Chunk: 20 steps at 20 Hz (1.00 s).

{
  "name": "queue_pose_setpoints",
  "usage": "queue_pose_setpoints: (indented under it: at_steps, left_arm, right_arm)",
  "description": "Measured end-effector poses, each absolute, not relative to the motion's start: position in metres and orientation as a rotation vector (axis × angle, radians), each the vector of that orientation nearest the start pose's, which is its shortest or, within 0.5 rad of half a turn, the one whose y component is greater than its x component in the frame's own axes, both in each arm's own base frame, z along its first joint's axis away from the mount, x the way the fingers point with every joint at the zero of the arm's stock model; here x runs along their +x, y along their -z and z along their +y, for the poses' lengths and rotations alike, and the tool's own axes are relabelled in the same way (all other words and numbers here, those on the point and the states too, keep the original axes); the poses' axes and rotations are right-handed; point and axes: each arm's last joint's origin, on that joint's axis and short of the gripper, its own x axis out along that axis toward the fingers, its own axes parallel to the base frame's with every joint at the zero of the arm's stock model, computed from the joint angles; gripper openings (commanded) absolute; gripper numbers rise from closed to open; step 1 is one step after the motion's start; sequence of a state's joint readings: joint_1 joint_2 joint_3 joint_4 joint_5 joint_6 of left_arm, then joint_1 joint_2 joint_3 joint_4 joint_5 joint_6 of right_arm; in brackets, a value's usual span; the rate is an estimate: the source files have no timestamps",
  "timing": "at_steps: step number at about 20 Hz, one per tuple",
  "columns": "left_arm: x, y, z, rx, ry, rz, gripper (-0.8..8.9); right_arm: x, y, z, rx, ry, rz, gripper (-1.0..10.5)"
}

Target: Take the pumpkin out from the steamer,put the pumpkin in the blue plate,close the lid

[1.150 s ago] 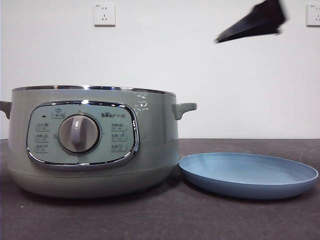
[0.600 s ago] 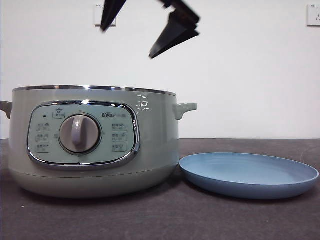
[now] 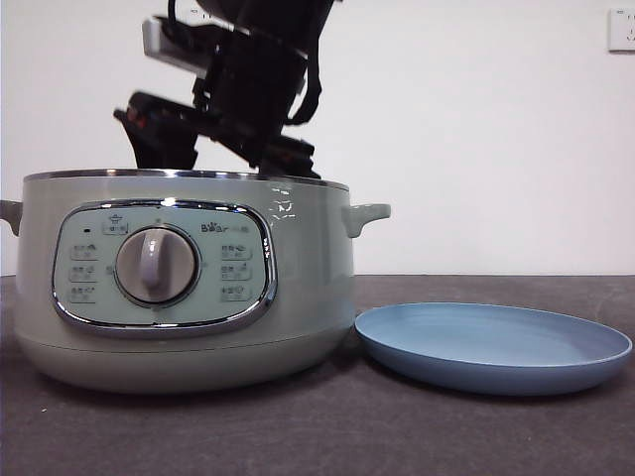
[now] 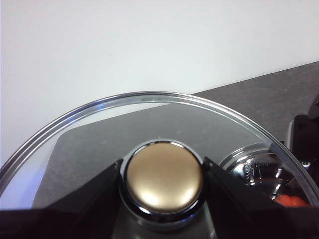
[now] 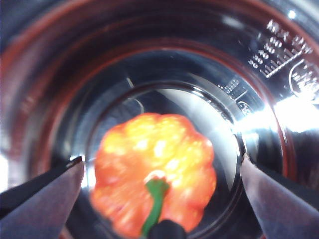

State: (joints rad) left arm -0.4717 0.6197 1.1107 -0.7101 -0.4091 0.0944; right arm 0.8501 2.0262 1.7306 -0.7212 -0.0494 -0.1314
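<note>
My right gripper (image 5: 159, 199), jaws spread, straddles the pumpkin (image 5: 157, 191) in the steamer (image 3: 189, 278); blurry aim risks a slip. Left gripper (image 4: 162, 181) pinches the lid's knob (image 4: 162, 181).

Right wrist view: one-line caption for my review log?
Right hand open, jaws spread either side of the pumpkin inside the steamer.

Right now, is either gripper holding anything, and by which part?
The left gripper holds the lid by its knob. The right gripper holds nothing: it is open around the pumpkin inside the steamer.
</note>
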Motion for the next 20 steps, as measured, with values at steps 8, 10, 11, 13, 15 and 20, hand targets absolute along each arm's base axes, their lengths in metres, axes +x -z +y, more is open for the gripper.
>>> queue_pose_setpoints:
  at_steps: [8,10,11,13,15,20]
  left_arm:
    - [0.081,-0.405,-0.028,0.188,0.072,0.196,-0.08]
    - [0.081,-0.404,-0.028,0.192,0.072,0.205,-0.08]
    - [0.081,-0.403,-0.028,0.195,0.073,0.213,-0.08]
    - [0.08,-0.403,-0.028,0.196,0.073,0.214,-0.08]
    - [0.081,-0.403,-0.028,0.197,0.074,0.215,-0.08]
    - [0.082,-0.405,-0.03,0.181,0.125,0.195,-0.08]
  right_arm:
    - [0.293,-0.224,0.337,-0.536,-0.886,0.949,-0.1]
    - [0.293,-0.224,0.337,-0.536,-0.886,0.95,-0.1]
    - [0.292,-0.225,0.337,-0.538,-0.885,0.953,-0.1]
    - [0.285,-0.237,0.328,-0.556,-0.878,0.992,-0.1]
    - [0.271,-0.275,0.309,-0.546,-0.875,0.977,-0.1]
    - [0.251,-0.344,0.225,-0.478,-0.737,1.082,-0.1]
